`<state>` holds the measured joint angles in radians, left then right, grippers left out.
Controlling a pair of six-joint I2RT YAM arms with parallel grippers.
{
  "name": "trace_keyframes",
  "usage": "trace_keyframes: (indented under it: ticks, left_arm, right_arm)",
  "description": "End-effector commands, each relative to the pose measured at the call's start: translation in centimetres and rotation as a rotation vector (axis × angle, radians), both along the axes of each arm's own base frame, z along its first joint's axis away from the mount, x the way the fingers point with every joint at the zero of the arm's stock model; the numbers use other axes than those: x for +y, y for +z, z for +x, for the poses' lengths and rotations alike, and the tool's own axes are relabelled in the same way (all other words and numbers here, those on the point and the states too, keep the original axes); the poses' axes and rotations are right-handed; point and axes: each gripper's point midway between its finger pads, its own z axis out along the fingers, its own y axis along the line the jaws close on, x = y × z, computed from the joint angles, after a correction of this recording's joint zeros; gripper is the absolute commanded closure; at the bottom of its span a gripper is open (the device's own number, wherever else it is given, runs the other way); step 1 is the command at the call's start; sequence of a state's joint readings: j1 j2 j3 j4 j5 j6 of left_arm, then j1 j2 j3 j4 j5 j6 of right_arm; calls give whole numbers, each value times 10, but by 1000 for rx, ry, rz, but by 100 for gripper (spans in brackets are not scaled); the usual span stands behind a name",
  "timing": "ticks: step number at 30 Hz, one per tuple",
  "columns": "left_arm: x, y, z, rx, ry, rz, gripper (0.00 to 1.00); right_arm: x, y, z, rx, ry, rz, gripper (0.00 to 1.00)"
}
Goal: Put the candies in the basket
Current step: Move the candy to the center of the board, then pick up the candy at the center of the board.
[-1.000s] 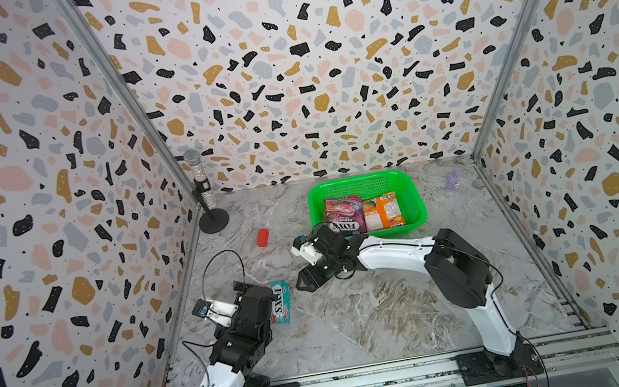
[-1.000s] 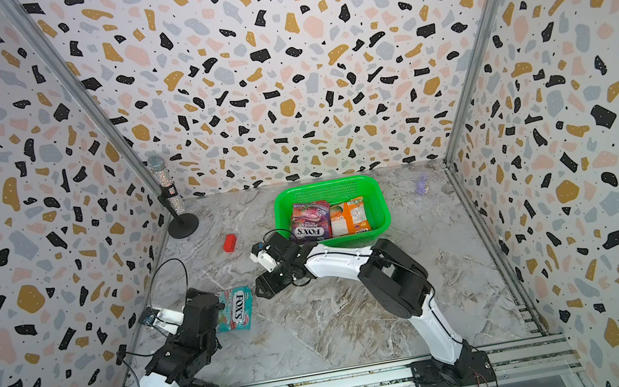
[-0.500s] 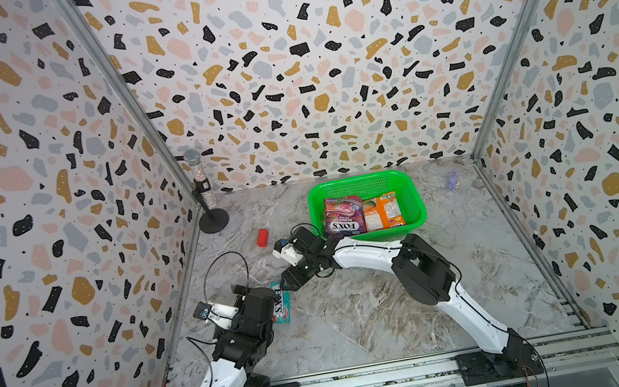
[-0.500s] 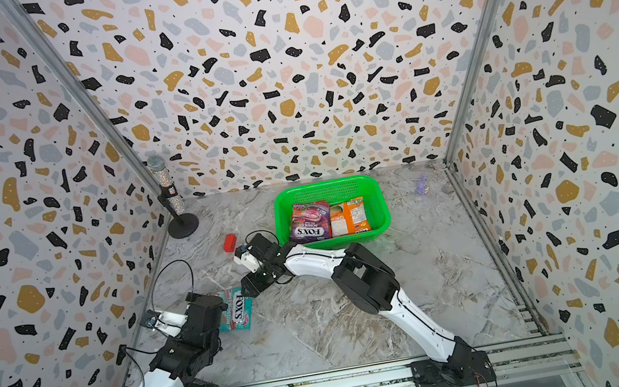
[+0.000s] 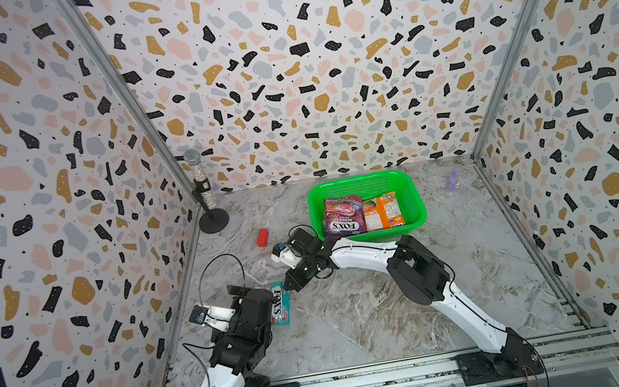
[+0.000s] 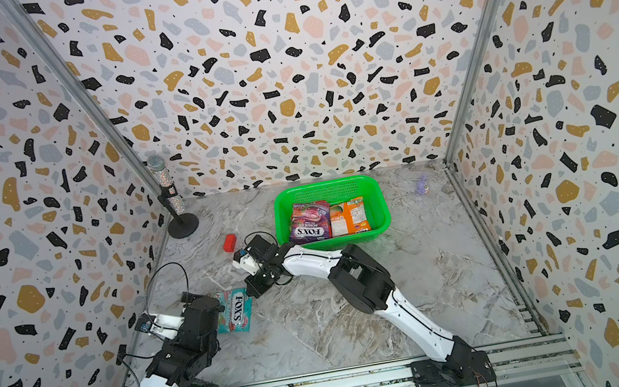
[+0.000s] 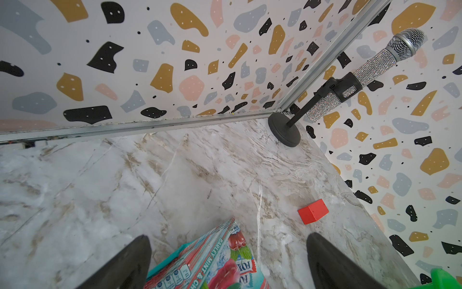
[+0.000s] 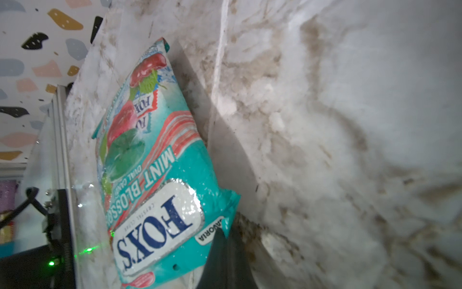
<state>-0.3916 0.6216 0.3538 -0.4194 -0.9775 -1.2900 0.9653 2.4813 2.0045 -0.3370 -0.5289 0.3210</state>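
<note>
far left, by the back corner, you have the microphone (image 5: 201,182) on its stand. nearer you, your left gripper (image 7: 228,235) is well above the marble table (image 5: 360,312) with its fingers (image 7: 130,262) spread wide. in the left wrist view the teal bag (image 6: 236,313) lies flat between them. its end reaches into the gap, and neither finger touches it as far as you can see. in both top views the bag lies on the table just right of that gripper's black body, partly tucked under it.

next along, the small red block (image 5: 262,237) sits apart, farther back. your right gripper (image 5: 293,284) reaches across from the right, fingers pressed together, tip down at the teal bag's far right corner. the right wrist view shows one dark wedge right at that corner. you cannot tell whether the seam is caught in it or only touched.

right of that, the green basket (image 5: 356,179) stands near the back wall, holding the purple bag (image 5: 343,216) on its left side and the orange bag (image 5: 382,212) beside it, edges touching. far right, a tiny purple object (image 5: 452,179) lies near the wall.
</note>
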Motion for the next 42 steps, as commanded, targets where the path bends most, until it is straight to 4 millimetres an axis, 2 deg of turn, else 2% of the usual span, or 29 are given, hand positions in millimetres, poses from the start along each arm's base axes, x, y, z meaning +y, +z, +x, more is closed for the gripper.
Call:
trace_keyframes:
  ticks: [1,4,6,9,10,14,17,19,21,24,28,30,32,35,37,42]
  left_arm:
    - [3,-1,-3,-9,14,-2,0]
    - [-1,0,1,-6,-10,-5,0]
    - [-8,2,9,-2,-69,7,0]
    - [-42,14,41,-44,-304,45,0]
    - [-56,16,50,-59,-389,44,0]
    - [-106,29,78,-50,-656,74,0]
    - [-143,32,89,26,-776,173,0]
    - [-165,30,96,57,-853,184,0]
    - [-182,25,101,90,-914,189,0]
    - [-193,17,106,124,-959,182,0]
    - [-187,14,106,129,-931,186,0]
    - [-182,16,105,122,-908,194,0]
    - [-177,18,103,108,-883,194,0]
    - [-172,19,101,86,-855,186,0]
    - [-171,19,100,69,-849,176,0]
    - [-174,18,101,64,-859,164,0]
  right_arm:
    - [2,26,-3,-16,17,24,100]
    - [-9,40,-2,-54,-10,21,100]
    - [-23,57,0,-97,-57,22,100]
    - [-59,71,-2,-129,-149,-1,100]
    - [-77,72,-7,-137,-180,-16,100]
    - [-153,60,-33,-179,-286,-119,100]
    - [-208,37,-56,-182,-356,-189,100]
    - [-235,25,-69,-180,-387,-221,100]
    - [-252,19,-80,-173,-399,-240,100]
    - [-261,24,-94,-170,-356,-247,100]
    - [-276,50,-88,-274,-338,-299,68]
    - [-274,62,-85,-311,-316,-286,53]
    - [-265,67,-86,-320,-261,-272,43]
    - [-246,58,-89,-278,-151,-292,37]
    - [-233,44,-92,-219,-69,-337,36]
    - [-227,13,-83,-152,-10,-514,37]
